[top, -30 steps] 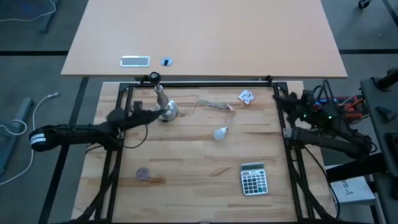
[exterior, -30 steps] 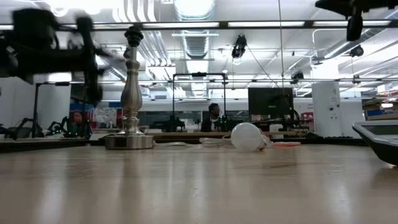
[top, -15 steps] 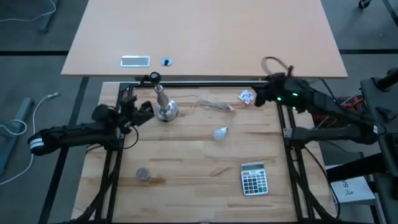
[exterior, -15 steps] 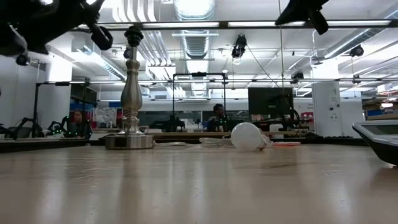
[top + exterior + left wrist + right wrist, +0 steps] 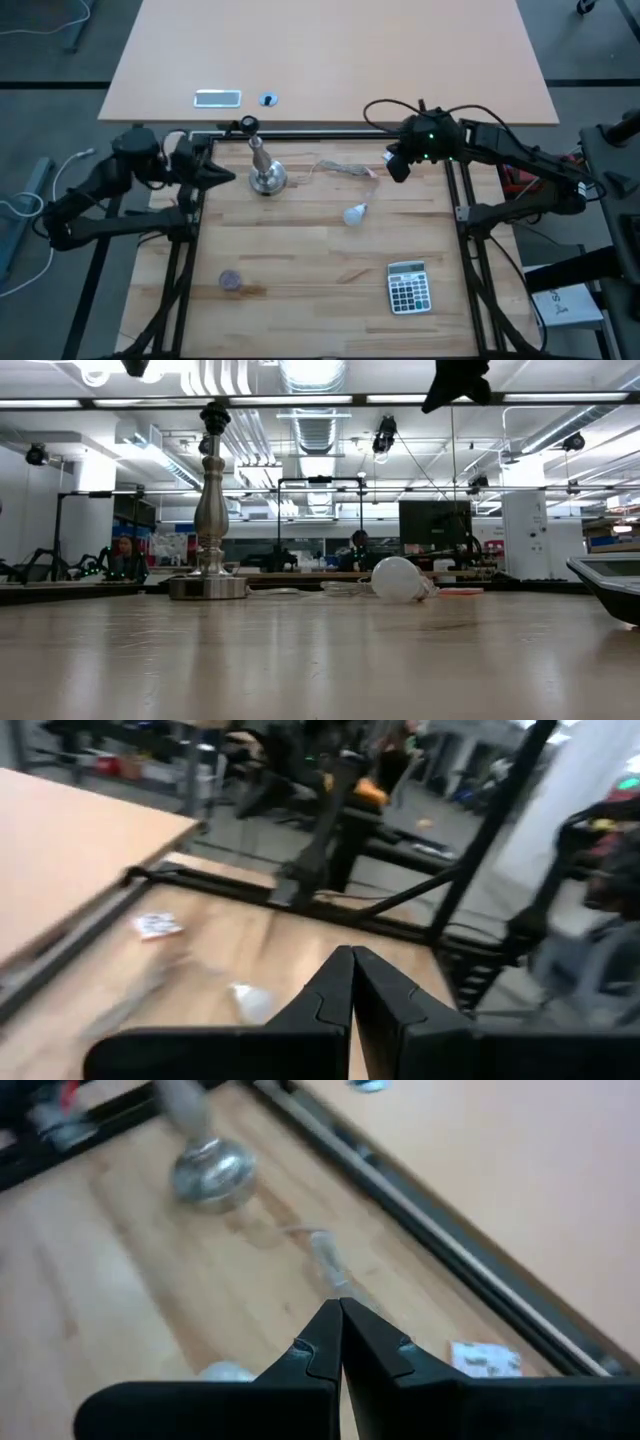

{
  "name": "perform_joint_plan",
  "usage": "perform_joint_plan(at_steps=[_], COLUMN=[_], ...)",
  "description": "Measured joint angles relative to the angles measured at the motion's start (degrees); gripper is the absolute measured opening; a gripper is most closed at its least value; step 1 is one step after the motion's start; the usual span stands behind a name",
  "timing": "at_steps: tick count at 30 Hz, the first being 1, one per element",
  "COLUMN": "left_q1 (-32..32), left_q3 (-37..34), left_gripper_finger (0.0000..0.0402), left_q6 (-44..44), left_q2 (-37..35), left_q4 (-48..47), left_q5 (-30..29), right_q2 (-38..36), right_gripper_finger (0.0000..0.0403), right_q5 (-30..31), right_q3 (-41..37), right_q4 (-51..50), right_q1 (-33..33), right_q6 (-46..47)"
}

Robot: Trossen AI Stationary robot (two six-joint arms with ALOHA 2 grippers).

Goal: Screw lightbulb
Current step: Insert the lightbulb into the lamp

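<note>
**Count of things on and around the table**

There is one lightbulb (image 5: 354,213), one metal stand (image 5: 265,172), one calculator (image 5: 408,288), one scrap of patterned paper (image 5: 155,926), one loose cord (image 5: 343,168) and one small round dark disc (image 5: 230,281). Two robot arms reach in, each with one gripper: left gripper (image 5: 222,177), right gripper (image 5: 395,168).
</note>
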Motion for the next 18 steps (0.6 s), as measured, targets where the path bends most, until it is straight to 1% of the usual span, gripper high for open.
perform_joint_plan(at_steps=[3, 7, 9, 14, 16, 18], left_q1=[0.0, 0.0, 0.0, 0.0, 0.0, 0.0], left_q3=[4.0, 6.2, 6.7, 8.4, 9.4, 9.9], left_gripper_finger=[0.0000, 0.0000, 0.0000, 0.0000, 0.0000, 0.0000], left_q6=[2.8, 3.3, -0.8, -14.5, -21.6, -22.9], left_q2=[1.1, 2.9, 4.0, 6.9, 8.0, 9.4], left_q4=[-2.0, -1.7, -0.3, 4.8, 5.2, 5.9], left_q5=[-3.6, -8.8, -10.6, -11.2, -10.7, -11.2], right_q2=[0.1, 0.4, 0.8, 2.9, 4.3, 6.4], right_gripper_finger=[0.0002, 0.0002, 0.0002, 0.0003, 0.0005, 0.0014], right_q5=[-0.9, -0.8, -0.7, -0.2, -0.3, -3.1], right_q3=[0.0, -0.3, -0.3, -0.4, -0.3, -0.3], right_q4=[0.1, -0.4, -0.3, 0.9, 0.8, 0.4], right_q1=[0.0, 0.0, 0.0, -0.2, -0.2, -0.2], right_q6=[-2.2, -6.2, -9.4, -22.2, -21.0, -15.7])
